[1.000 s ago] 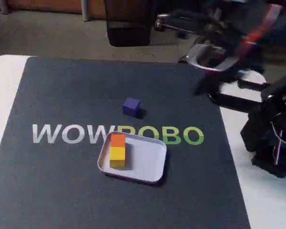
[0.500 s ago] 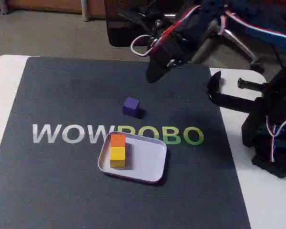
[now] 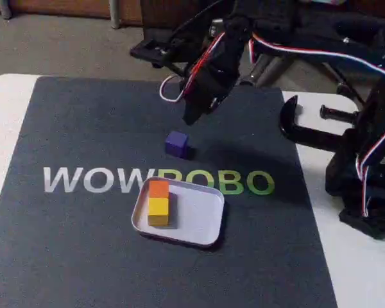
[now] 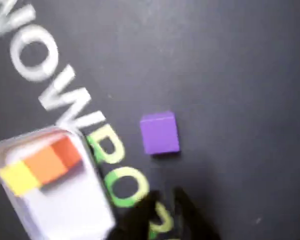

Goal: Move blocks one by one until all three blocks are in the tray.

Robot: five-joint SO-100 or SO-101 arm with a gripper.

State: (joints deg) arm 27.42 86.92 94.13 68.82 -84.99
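Observation:
The purple block (image 3: 177,144) sits alone on the dark mat, just beyond the tray; in the wrist view the purple block (image 4: 160,132) is near the centre. The white tray (image 3: 196,218) holds the orange block (image 3: 158,188) and the yellow block (image 3: 158,209), touching in a row along its left side. In the wrist view the tray (image 4: 65,210), the orange block (image 4: 52,160) and the yellow block (image 4: 17,177) are at lower left. My gripper (image 3: 191,117) hovers above and slightly behind the purple block. In the wrist view the gripper (image 4: 164,194) has its dark tips slightly apart, holding nothing.
The dark mat (image 3: 83,122) carries WOWROBO lettering (image 3: 102,181) and lies on a white table (image 3: 3,109). A black clamp (image 3: 298,131) and the arm's base (image 3: 366,179) with loose wires stand at the right edge. Floor lies beyond the table's far edge.
The arm has swung from the far right leftward over the mat and come down close above the purple block. The blocks and the tray have not moved.

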